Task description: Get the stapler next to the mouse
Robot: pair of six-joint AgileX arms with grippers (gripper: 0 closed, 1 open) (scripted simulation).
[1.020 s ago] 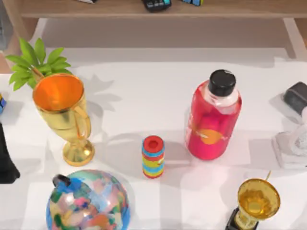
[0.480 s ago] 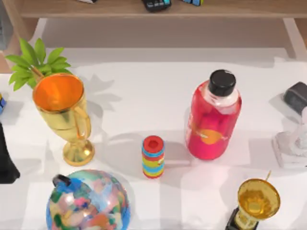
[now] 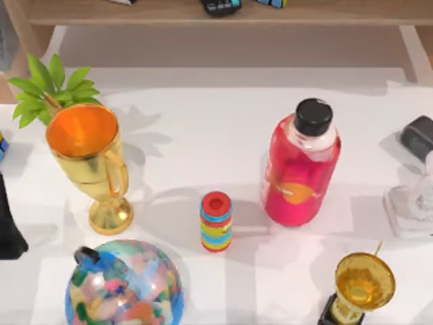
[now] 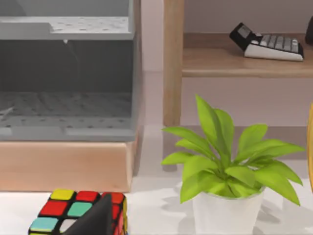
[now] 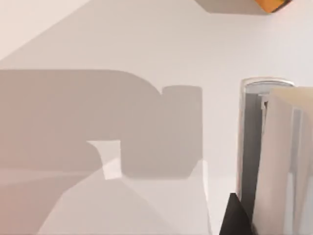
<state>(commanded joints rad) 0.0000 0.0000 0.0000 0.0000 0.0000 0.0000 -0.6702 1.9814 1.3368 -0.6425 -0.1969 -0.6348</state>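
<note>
Apparently at the approach step: right hand [image 3: 427, 177] at the surface's [image 3: 203, 135] right edge over the clear stapler [image 5: 274, 156], finger state indeterminate; next it needs a firm grasp, then carriage toward the mouse [image 3: 419, 135].

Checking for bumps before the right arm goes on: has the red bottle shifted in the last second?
No. The red bottle sits in the same spot beside the striped can in the top view.

Whitish clear object [image 3: 413, 206] at the table's right edge, shifted slightly since the earlier pictures.
</note>
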